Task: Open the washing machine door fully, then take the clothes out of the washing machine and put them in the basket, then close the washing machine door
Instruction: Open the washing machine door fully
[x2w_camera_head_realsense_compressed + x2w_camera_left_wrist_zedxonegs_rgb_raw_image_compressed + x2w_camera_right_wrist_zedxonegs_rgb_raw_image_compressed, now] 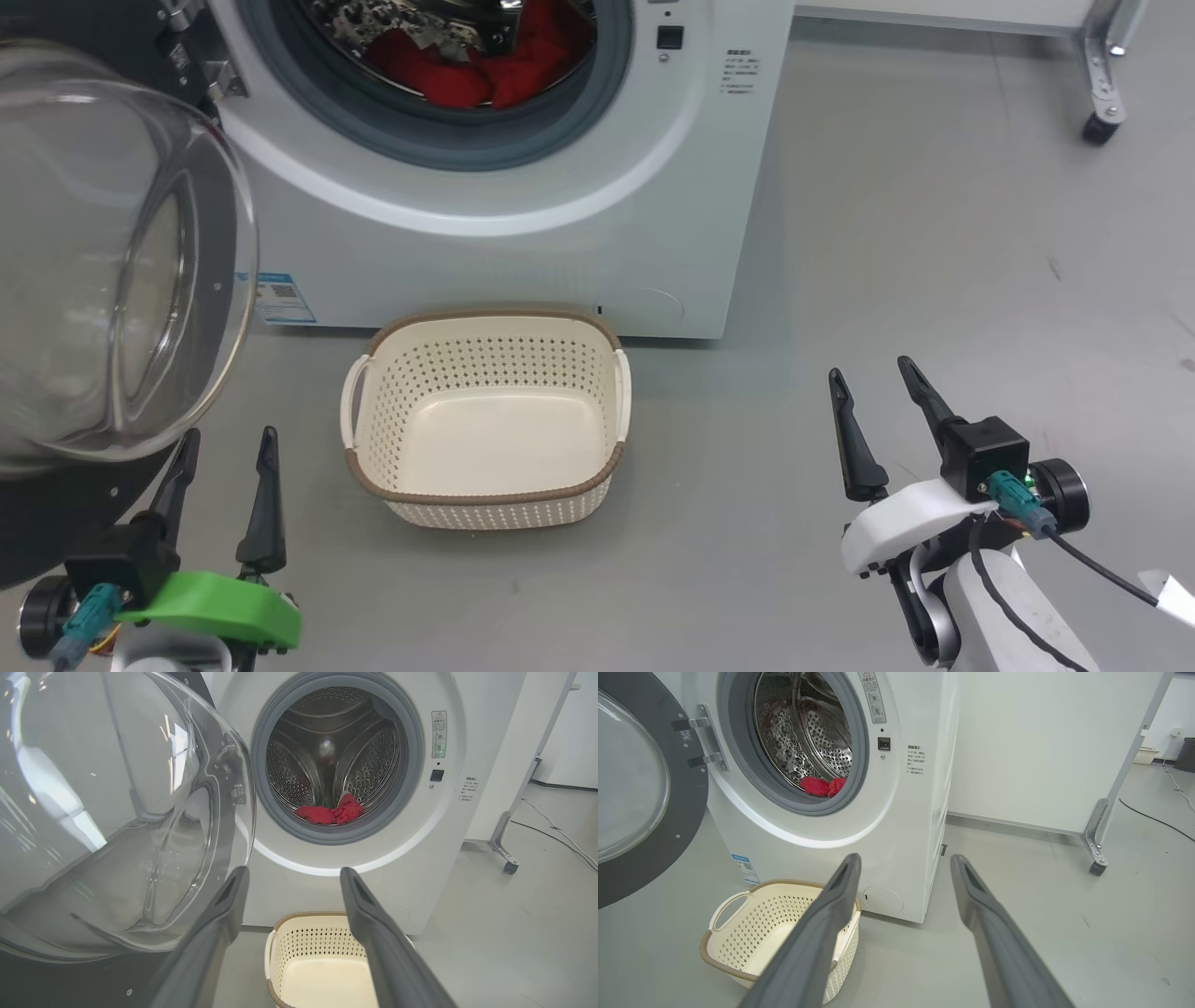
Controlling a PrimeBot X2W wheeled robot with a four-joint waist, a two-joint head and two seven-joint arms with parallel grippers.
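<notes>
I read a smooth grey floor (pixel 934 280), evenly lit, with faint scuff marks. A white partition panel (pixel 1041 742) stands on a metal leg with a caster (pixel 1097 868). A black cable (pixel 1153 818) lies on the floor beyond it.

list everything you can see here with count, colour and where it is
washer: 1, white, behind the basket
door: 1, black rim with clear glass, swung open at the washer's left
clothes: small heap, red, low inside the washer
basket: 1, cream with brown rim, empty, on the floor before the washer
label: 1, blue, washer's lower left corner
caster: 1, black, far right
left gripper: 1, dark fingers, open, by the door
right gripper: 1, dark fingers, open, right of the basket
</notes>
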